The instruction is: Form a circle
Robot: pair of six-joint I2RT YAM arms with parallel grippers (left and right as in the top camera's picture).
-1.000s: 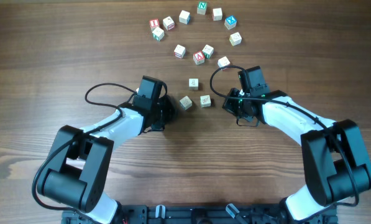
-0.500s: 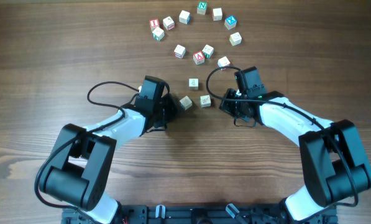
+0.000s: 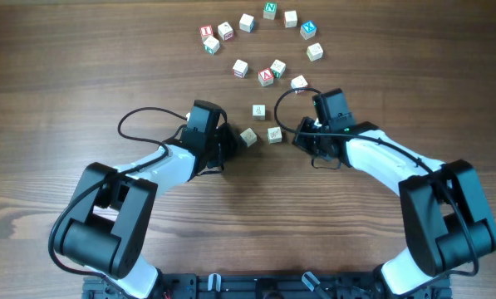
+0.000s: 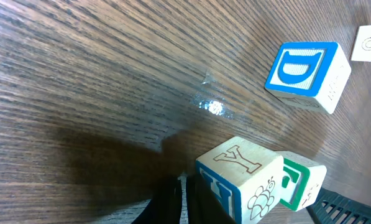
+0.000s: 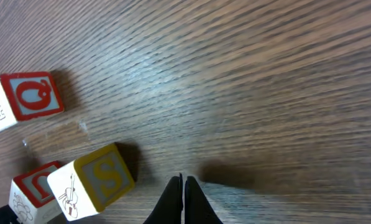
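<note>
Overhead: small pale wooden alphabet cubes lie scattered toward twelve o'clock in a loose open arc, no closed ring.

Left wrist: left gripper jaws nearly together, empty; Y-lettered cube at its three o'clock.

Right wrist: right gripper pinched closed, empty.

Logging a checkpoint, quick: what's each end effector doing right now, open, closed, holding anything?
Left end effector: closed, tips together, holding nothing.
Right end effector: closed, holding nothing.
</note>
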